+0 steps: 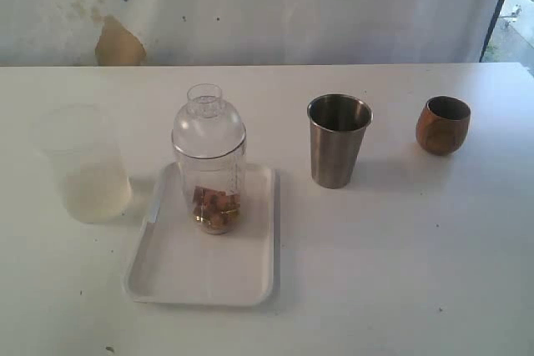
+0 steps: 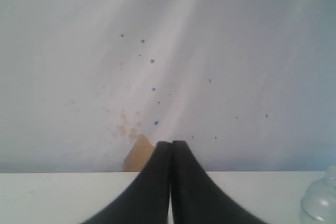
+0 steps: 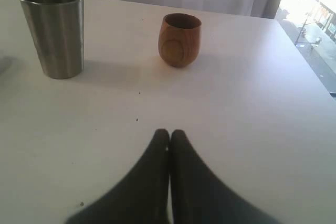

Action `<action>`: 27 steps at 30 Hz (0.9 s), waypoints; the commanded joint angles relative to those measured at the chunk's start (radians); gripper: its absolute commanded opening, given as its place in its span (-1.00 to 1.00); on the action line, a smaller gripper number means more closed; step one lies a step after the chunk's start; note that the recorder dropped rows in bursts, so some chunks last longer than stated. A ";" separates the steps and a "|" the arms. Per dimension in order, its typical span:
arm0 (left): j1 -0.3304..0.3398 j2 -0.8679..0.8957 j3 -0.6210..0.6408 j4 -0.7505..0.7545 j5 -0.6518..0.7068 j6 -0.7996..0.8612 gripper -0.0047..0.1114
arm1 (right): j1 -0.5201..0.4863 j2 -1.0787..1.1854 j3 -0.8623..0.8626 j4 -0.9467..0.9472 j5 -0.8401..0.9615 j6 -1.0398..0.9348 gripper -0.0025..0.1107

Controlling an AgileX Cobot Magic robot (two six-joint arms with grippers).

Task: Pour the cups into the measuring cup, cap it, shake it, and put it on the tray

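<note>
End effectors clenched empty: left (image 2: 170, 144) aimed level at wall (image 2: 236, 40), right (image 3: 169, 132) tilted down toward table (image 3: 257, 129).

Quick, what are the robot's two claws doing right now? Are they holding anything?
Left gripper: shut, holding nothing.
Right gripper: shut, holding nothing.

- We see the measuring cup (image 1: 210, 164), clear plastic with its domed cap on, upright on the tray's far half, brown bits in its bottom.
- The tray (image 1: 225, 277), white and flat, lies left of the table's (image 1: 400, 273) middle, near its front edge.
- The steel tumbler (image 1: 338, 141) stands upright just right of the tray.
- The wooden cup (image 1: 443, 124) stands upright near the table's right edge.
</note>
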 commanded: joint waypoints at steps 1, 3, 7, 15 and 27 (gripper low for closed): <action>0.072 -0.107 0.101 -0.012 -0.017 0.001 -0.91 | -0.006 -0.004 0.005 0.000 0.000 -0.005 -0.96; 0.097 -0.127 0.140 -0.012 -0.003 0.001 -0.91 | -0.006 -0.004 0.005 0.000 0.000 -0.005 -0.96; 0.117 -0.127 0.151 -0.012 0.032 0.001 -0.91 | -0.006 -0.004 0.005 0.000 0.000 -0.005 -0.96; 0.120 -0.127 0.151 -0.012 0.161 0.113 -0.91 | -0.006 -0.004 0.005 0.000 0.000 -0.005 -0.96; 0.120 -0.127 0.151 0.016 0.296 0.089 -0.91 | -0.006 -0.004 0.005 0.000 0.000 -0.005 -0.96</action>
